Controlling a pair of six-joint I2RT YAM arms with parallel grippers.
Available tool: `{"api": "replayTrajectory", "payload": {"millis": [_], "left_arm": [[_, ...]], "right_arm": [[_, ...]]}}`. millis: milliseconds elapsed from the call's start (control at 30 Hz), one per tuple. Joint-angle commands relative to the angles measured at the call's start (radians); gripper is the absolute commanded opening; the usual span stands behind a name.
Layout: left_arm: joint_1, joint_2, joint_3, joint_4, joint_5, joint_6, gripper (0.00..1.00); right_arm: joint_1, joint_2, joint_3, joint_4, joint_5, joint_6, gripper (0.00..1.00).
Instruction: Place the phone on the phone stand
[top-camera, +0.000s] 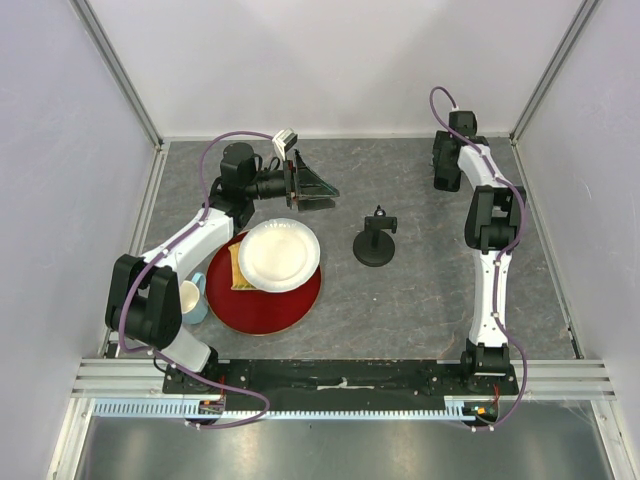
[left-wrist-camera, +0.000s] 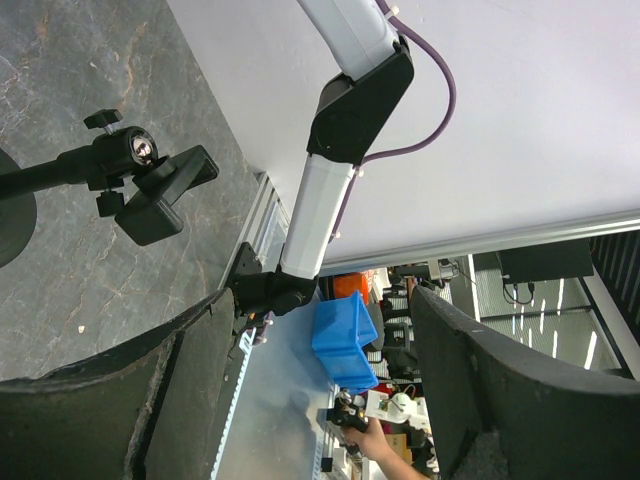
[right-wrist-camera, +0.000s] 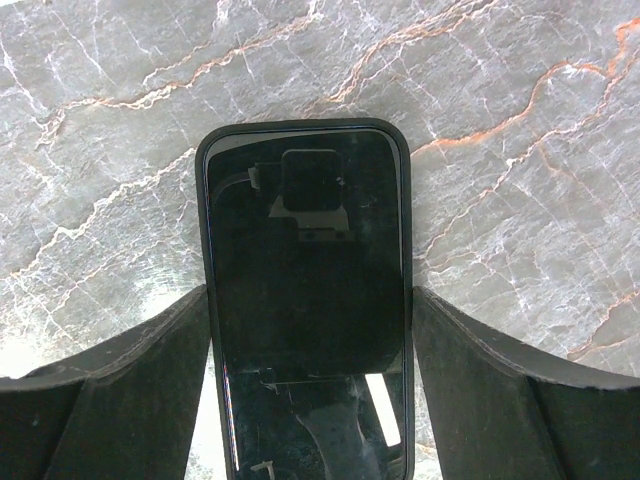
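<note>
Right gripper (right-wrist-camera: 310, 400) straddled the phone (right-wrist-camera: 305, 300) flat on the table (right-wrist-camera: 520, 200), jaws wide, pads beside its edges; I couldn't confirm grip. Overhead alone showed red plate (top-camera: 290, 305) holding white plate (top-camera: 279, 254).

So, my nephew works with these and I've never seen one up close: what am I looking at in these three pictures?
Two thin white robot arms are bolted at the near edge of a grey stone-look table. The overhead picture looks down on both. The other two come from small cameras on each wrist, so the dark shapes at their lower edges are that arm's own jaws.

On the table: a phone stand in the middle, and on the left a red plate under a white plate, with a cup beside them.

The left gripper is open, holds nothing and faces sideways, toward the stand. The right gripper hangs over the phone, which lies flat, one jaw at each long edge. Whether it grips yet, I cannot tell.
</note>
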Motion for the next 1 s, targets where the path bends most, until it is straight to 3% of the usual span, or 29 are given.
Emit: {"api": "replayTrajectory", "payload": {"millis": [0,100,233,367,467,733,967], "left_arm": [[-0.004,0.007,-0.002,0.037,0.028,-0.028,0.77],[-0.004,0.008,-0.002,0.037,0.028,-0.030,0.77],[-0.004,0.008,-0.002,0.037,0.029,-0.030,0.77],[-0.004,0.010,-0.002,0.037,0.029,-0.028,0.77],[-0.004,0.010,-0.002,0.037,0.028,-0.030,0.77],[-0.004,0.005,-0.002,0.037,0.029,-0.030,0.78],[-0.005,0.005,-0.003,0.037,0.025,-0.027,0.77]], "right_arm": [[-0.007,0.057,-0.023,-0.198,-0.037,-0.050,0.63],[-0.010,0.063,-0.020,-0.215,-0.049,-0.050,0.51],[-0.010,0.051,-0.028,-0.230,-0.035,-0.055,0.27],[-0.010,0.008,-0.060,-0.232,-0.011,-0.060,0.17],[-0.012,-0.020,-0.074,-0.230,-0.006,-0.055,0.00],[-0.012,-0.161,-0.184,-0.169,-0.014,-0.015,0.00],[-0.012,-0.429,-0.533,0.052,-0.086,0.117,0.00]]}}
